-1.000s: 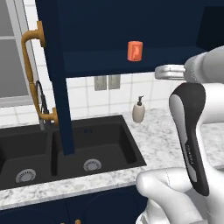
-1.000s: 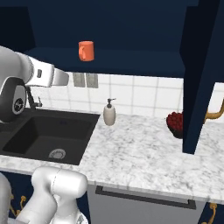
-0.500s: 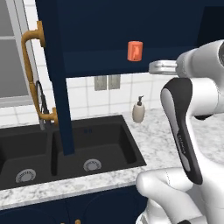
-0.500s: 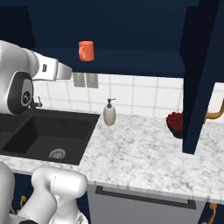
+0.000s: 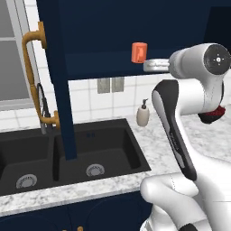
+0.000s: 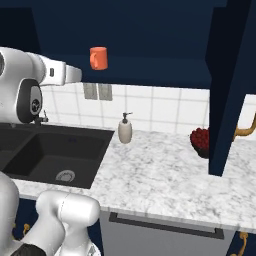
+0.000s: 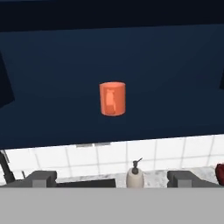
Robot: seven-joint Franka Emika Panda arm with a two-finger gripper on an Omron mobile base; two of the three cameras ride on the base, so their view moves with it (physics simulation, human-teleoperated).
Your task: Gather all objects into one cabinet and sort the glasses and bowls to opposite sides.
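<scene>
At the far left we see a brass handle (image 5: 32,40) on the open navy cabinet door (image 5: 57,85), and below it a dark faucet (image 5: 41,106) standing over a matte black double sink (image 5: 67,151) with two round steel drains. The sink is set into a speckled white marble tabletop (image 6: 160,175). Behind it runs a white tiled wall with a grey outlet plate (image 6: 97,91).

Moving right, a smooth orange-red mug with a handle stands upright on the shelf of the dark navy cabinet (image 7: 175,78). It sits straight ahead of our claw (image 7: 111,178), well apart from it and above the line of the fingertips (image 7: 41,178). The claw is released, its two dark tips spread wide with nothing between them.

Our arm is raised to shelf height: the white forearm reaches level toward the cabinet, and the dark-jointed elbow is bent sharply back above the base.

Lower than the claw and just ahead of it, a cream soap dispenser (image 6: 124,131) with a rounded body and a thin pump top stands on the tabletop against the tiles. Farther to the right, something red and knobbly (image 6: 201,140) rests on the marble, partly hidden by the second open cabinet door (image 6: 230,85), which carries another brass handle (image 6: 246,131). Below the tabletop runs a grey panel (image 6: 160,235).
</scene>
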